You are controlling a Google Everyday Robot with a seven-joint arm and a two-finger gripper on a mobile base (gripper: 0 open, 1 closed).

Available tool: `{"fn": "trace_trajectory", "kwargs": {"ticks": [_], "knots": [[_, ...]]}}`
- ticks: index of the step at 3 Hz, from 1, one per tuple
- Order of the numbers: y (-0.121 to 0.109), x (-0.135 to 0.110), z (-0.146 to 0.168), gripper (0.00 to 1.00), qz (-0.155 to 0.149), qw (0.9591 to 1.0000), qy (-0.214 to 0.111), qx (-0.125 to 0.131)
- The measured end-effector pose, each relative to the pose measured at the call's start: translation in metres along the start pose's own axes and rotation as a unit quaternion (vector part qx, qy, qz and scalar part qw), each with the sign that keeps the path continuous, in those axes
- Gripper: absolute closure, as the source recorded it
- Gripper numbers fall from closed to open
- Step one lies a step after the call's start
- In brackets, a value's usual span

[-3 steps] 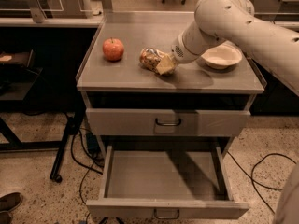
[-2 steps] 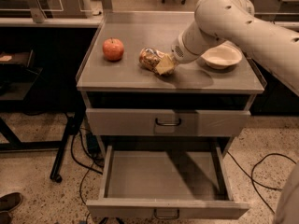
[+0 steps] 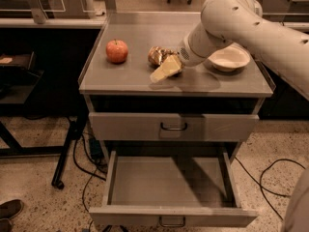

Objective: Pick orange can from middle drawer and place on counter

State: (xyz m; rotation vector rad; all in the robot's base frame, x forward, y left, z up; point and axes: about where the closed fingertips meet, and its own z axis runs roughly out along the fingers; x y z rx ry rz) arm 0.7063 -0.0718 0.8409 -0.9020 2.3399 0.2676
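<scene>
Orange can (image 3: 158,55) sits on the counter (image 3: 145,30), about midway along it and toward the near edge. My pincer (image 3: 164,68) is right against the can's near-right side, touching or almost touching it. It is open, not clamped on the can. My arm (image 3: 241,21) reaches in from the far right, over the counter.

Left of the can, well apart from it, a red apple (image 3: 117,50) stands on the same top. To the right, partly behind my arm, is a shallow pale bowl (image 3: 231,58); what I see of its inside is only its own pale surface.

Below the counter, the upper drawer front (image 3: 125,126) is closed. Under it the middle drawer (image 3: 159,185) is pulled out toward the near side, its plain grey floor showing from wall to wall, with a shadow over the far right part.
</scene>
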Motion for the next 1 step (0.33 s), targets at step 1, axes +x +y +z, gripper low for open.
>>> {"fn": "trace_trajectory", "kwargs": {"ticks": [1], "knots": [[0.0,0.0,0.0,0.0,0.0,1.0,0.0,0.0]]}}
